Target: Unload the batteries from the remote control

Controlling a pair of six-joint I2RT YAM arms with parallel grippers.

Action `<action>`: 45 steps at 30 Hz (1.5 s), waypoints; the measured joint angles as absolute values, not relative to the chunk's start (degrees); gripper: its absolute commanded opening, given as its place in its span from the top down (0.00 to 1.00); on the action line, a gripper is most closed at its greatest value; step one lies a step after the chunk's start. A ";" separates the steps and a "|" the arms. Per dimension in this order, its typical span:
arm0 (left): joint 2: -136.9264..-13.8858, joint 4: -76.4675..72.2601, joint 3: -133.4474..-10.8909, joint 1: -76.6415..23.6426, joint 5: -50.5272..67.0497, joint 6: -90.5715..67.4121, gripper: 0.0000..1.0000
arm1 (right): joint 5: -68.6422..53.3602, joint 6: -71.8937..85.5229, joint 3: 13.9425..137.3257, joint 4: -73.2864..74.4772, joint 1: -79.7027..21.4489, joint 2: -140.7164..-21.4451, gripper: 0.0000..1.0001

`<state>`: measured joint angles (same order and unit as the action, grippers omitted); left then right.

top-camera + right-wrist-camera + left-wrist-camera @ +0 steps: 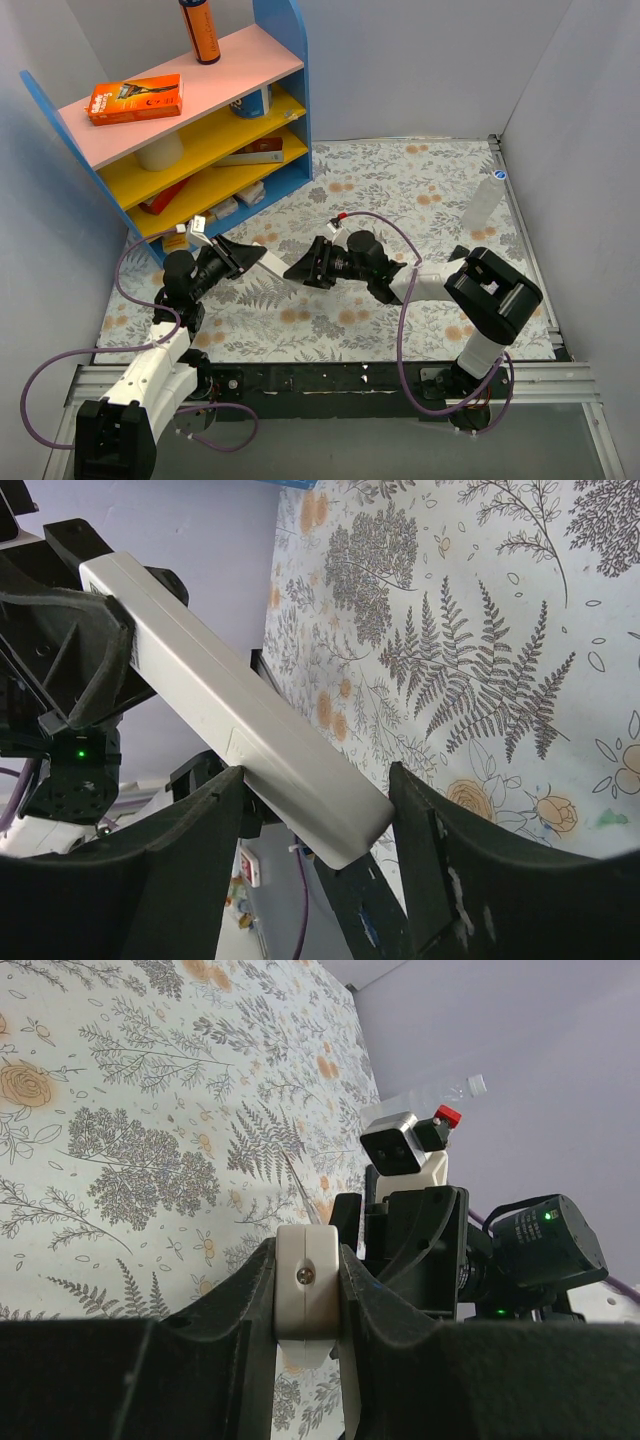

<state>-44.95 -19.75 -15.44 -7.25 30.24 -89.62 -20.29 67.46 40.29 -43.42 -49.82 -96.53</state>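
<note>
Just in front of the blue shelf unit (288, 40): a long white plastic bar-shaped remote control (278, 265), held off the table.
Left gripper (306, 1305): clamped on the remote's shelf-side end.
Right gripper (315, 800): jaws wide, straddling the far end, with no firm grip evident.
Progress: no batteries visible; the cover panel looks unopened, so everything remains.
Axis: the long axis slants away from the shelf, free end toward the right arm.
</note>
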 measured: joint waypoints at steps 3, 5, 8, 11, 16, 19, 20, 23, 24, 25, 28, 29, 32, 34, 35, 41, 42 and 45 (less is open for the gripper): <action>-44.95 -19.73 -15.44 -7.25 30.30 -89.82 1.00 | -20.29 67.18 40.10 -43.64 -49.82 -96.53 0.50; -44.95 -19.68 -15.46 -7.14 30.00 -90.24 1.00 | -20.71 66.96 39.83 -43.97 -49.67 -96.53 0.56; -44.97 -19.46 -15.49 -6.81 29.61 -91.13 1.00 | -21.41 66.61 39.42 -45.15 -49.12 -96.47 0.65; -45.15 -19.33 -15.49 -6.85 29.69 -91.42 1.00 | -21.28 66.24 38.83 -45.65 -49.12 -96.27 0.73; -45.89 -19.09 -15.49 -6.90 30.04 -91.74 1.00 | -21.37 65.98 37.58 -46.74 -49.15 -95.92 0.75; -46.28 -19.09 -15.53 -6.92 30.04 -91.96 1.00 | -21.39 65.91 37.50 -46.74 -49.08 -95.92 0.52; -46.37 -19.03 -15.62 -6.92 30.11 -91.94 1.00 | -21.43 65.91 37.28 -46.98 -49.08 -95.92 0.46; -46.61 -18.76 -15.75 -6.98 30.52 -91.90 1.00 | -21.91 65.73 36.67 -47.55 -48.82 -95.72 0.47; -46.70 -18.68 -15.81 -7.07 30.61 -91.81 1.00 | -22.11 65.60 36.53 -47.55 -48.77 -95.72 0.48; -46.74 -18.61 -15.84 -7.16 30.63 -91.72 1.00 | -22.28 65.54 36.45 -47.55 -48.71 -95.72 0.50; -46.98 -18.37 -15.86 -7.27 30.83 -91.72 1.00 | -22.81 65.34 35.68 -48.18 -48.42 -95.68 0.51; -47.13 -18.28 -15.86 -7.29 30.92 -91.72 1.00 | -22.92 65.32 35.40 -48.29 -48.36 -95.61 0.45; -47.40 -17.93 -15.86 -7.35 31.09 -91.42 1.00 | -23.09 65.25 34.70 -48.53 -48.31 -95.48 0.40; -47.44 -17.74 -15.86 -7.33 30.74 -90.83 1.00 | -23.18 65.14 34.61 -48.53 -48.18 -95.48 0.40; -47.46 -17.61 -15.86 -7.33 30.72 -90.72 1.00 | -23.29 65.06 34.61 -48.51 -48.07 -95.37 0.42; -48.18 -17.58 -15.86 -7.33 30.63 -90.48 1.00 | -23.35 64.40 33.50 -48.45 -47.57 -94.67 0.49; -48.45 -17.50 -15.86 -7.33 30.57 -90.30 1.00 | -23.35 64.38 33.15 -48.51 -47.46 -94.54 0.49; -49.25 -16.88 -15.88 -7.33 30.41 -89.95 1.00 | -23.40 64.42 32.27 -48.62 -47.03 -94.32 0.50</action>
